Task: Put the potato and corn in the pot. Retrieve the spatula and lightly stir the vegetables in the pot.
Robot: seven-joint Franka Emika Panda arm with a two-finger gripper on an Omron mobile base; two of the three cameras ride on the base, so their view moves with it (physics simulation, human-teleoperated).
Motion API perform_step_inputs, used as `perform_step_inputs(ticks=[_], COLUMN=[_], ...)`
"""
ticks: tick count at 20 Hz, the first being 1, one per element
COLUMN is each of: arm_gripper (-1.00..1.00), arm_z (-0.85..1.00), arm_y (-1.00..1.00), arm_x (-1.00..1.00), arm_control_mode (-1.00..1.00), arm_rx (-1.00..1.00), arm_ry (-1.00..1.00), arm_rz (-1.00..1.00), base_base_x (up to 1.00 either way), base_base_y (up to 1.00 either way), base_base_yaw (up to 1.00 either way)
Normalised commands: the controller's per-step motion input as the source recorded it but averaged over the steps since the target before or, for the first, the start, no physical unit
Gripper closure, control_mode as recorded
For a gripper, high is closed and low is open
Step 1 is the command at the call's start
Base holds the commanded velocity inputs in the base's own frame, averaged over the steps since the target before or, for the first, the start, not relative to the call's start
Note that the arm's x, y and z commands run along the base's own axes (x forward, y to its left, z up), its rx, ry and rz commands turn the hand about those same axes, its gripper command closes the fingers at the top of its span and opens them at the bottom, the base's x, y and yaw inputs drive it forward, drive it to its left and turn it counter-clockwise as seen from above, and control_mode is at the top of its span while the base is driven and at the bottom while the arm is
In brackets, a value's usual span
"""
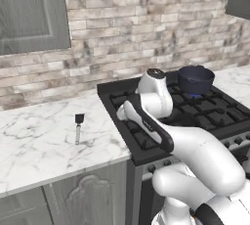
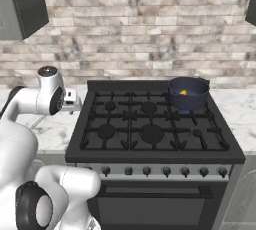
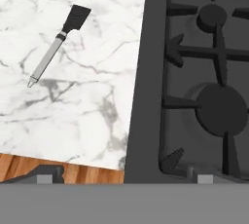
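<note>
While the white arm reaches out over the seam between worktop and stove, the end effector (image 3: pixel 124 179) hangs with its jaws spread wide and nothing between them; its two finger tips (image 3: pixel 46 178) show apart at the bottom of the hand view, above the near edge of the marble worktop (image 3: pixel 73 121) and the stove's left rim. On that worktop lies the spatula (image 3: pixel 57 47), flat, black blade toward the wall and grey handle toward the near edge, well to the left of the stove (image 2: pixel 150 124) and apart from the end effector. At the stove's far right burner stands the pot (image 2: pixel 188 93), dark blue-grey and upright. Inside it a small patch of yellow, the corn (image 2: pixel 183 92), shows above the rim. Whether the potato lies in the pot cannot be told from these views.
</note>
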Motion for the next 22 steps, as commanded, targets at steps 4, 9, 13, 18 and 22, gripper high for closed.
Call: perform_step_inputs(ticks=[4,9,13,18,22], arm_gripper=[-1.00,-1.00,-1.00,-1.00,-1.00], arm_z=[-0.18,0.01,-0.15,-0.33,-0.38], arm_y=[1.00,0.98,0.48,0.53,0.54], arm_x=[0.13,0.10,0.02,0.33,0.58], arm_control_mode=[-1.00,-1.00,-1.00,-1.00,-1.00], arm_rx=[0.01,-0.05,-0.02,0.00,0.00], arm_ry=[0.17,0.35,0.19,0.11,0.12], arm_rz=[0.00,-0.01,0.00,-0.07,-0.16], base_base_x=[0.00,0.00,0.00,0.00,0.00], base_base_y=[0.00,0.00,0.00,0.00,0.00], base_base_yaw=[0.00,0.00,0.00,0.00,0.00])
